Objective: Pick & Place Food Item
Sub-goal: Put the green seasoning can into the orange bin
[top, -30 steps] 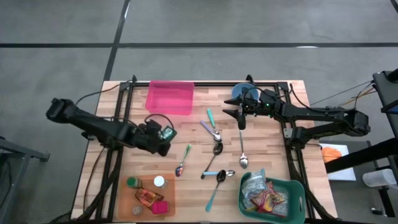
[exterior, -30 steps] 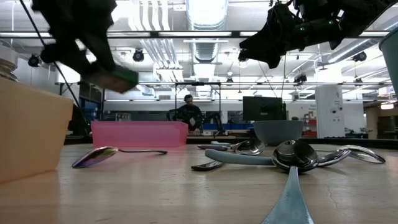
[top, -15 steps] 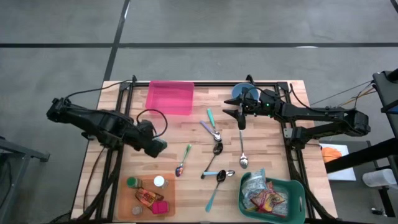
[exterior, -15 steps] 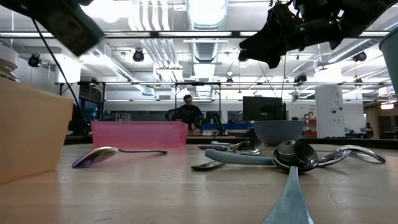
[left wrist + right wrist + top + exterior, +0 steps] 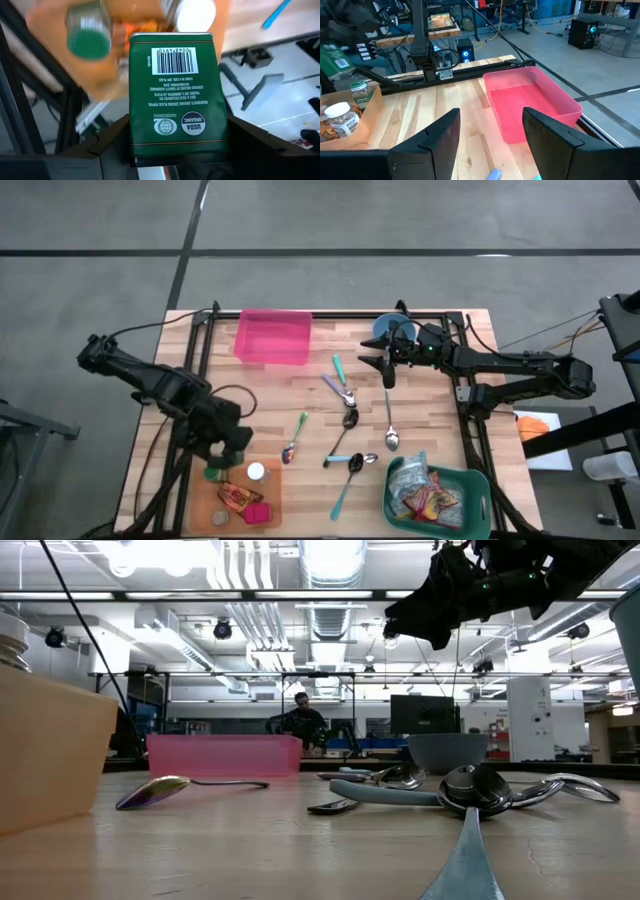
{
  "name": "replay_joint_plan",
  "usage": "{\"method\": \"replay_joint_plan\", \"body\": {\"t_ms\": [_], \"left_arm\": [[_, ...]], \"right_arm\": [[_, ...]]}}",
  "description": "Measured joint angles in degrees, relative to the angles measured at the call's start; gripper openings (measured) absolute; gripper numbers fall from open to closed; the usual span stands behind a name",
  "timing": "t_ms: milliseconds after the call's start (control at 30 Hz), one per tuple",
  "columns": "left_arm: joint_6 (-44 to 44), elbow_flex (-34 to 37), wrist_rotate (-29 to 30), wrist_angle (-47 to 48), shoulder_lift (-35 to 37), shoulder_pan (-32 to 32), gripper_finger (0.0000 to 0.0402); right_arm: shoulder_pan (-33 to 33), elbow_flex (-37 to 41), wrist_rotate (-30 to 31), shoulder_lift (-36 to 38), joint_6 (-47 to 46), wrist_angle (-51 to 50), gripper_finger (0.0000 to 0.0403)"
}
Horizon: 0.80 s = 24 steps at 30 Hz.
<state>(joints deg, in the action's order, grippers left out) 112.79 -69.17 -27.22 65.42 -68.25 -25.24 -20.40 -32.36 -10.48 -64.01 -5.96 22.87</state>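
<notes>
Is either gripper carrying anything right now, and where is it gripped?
The left gripper holds a green tin by its two side faces. The right gripper is open and empty.

Our left hand swung the green tin from mid-worktop to above the orange tray.

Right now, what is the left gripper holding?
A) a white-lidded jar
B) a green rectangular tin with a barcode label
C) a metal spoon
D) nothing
B: the left wrist view shows the green rectangular tin clamped between the left gripper fingers, above the orange tray.
</notes>
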Motion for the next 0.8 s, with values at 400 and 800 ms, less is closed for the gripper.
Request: {"method": "replay_joint_plan", "body": {"t_ms": [400,800], "left_arm": [[28.34,1.63,6.34,-11.76,0.04,-16.64,0.0273],[41.99,13.29,11.96,-33.26,1.73,-24.41,0.0273]], "right_arm": [[0.02,0.00,0.00,0.00,0.00,0.00,0.0211],[0.02,0.00,0.00,0.00,0.00,0.00,0.0211]]}}
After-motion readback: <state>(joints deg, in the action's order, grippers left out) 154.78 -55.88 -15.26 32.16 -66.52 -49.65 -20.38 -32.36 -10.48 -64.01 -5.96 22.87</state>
